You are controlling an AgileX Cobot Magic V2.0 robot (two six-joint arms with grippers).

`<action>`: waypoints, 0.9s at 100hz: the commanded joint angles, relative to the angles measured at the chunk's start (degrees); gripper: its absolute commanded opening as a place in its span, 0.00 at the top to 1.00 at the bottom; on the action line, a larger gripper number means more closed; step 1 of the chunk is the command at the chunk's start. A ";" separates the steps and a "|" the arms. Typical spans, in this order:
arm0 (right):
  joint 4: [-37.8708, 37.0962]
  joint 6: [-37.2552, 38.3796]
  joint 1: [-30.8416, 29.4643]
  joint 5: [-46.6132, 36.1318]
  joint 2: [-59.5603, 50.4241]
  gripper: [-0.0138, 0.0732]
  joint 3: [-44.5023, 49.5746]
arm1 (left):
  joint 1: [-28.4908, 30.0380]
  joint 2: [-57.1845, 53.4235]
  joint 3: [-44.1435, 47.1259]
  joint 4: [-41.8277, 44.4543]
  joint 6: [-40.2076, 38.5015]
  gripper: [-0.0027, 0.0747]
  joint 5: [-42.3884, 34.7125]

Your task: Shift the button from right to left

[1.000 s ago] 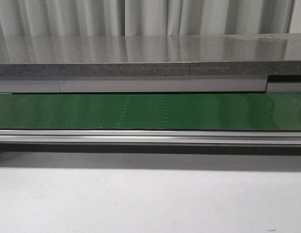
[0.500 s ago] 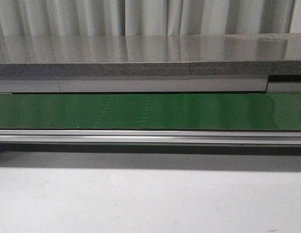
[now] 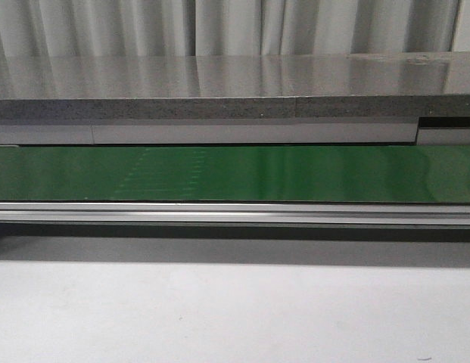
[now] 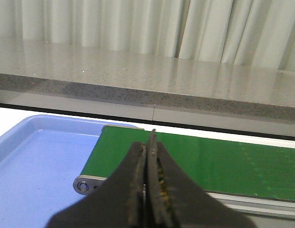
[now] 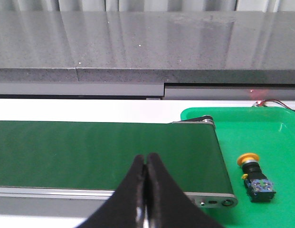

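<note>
Across the front view a grey stone counter (image 3: 219,79) is stretching side to side beneath pale curtains (image 3: 235,26), with a green conveyor belt (image 3: 295,172) running just in front of it and a metal rail (image 3: 235,213) edging the belt's near side. White tabletop (image 3: 235,318) is filling the foreground; neither arm is showing in this view. At the belt's left end a blue tray (image 4: 28,171) is sitting just beside the roller (image 4: 82,185), seen from the left wrist. At the belt's right end a green tray (image 5: 266,156) is lying just beside the belt frame, seen from the right wrist. Left claw (image 4: 148,190) is hanging over the belt's left end with its dark fingers pressed together, clenched on nothing. Right claw (image 5: 146,190) is hovering over the belt's near edge, fingers likewise closed tight and gripping nothing. The button (image 5: 255,176) is lying on its side in the green tray, near the belt's right end, well apart from the right claw, its yellow-orange cap pointing away from the camera and its black body showing a small green mark.
</note>
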 commanded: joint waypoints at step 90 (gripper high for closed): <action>-15.59 15.96 -12.69 6.69 35.09 0.91 -23.11 | 0.15 -1.81 2.51 -0.03 -0.39 0.99 -4.32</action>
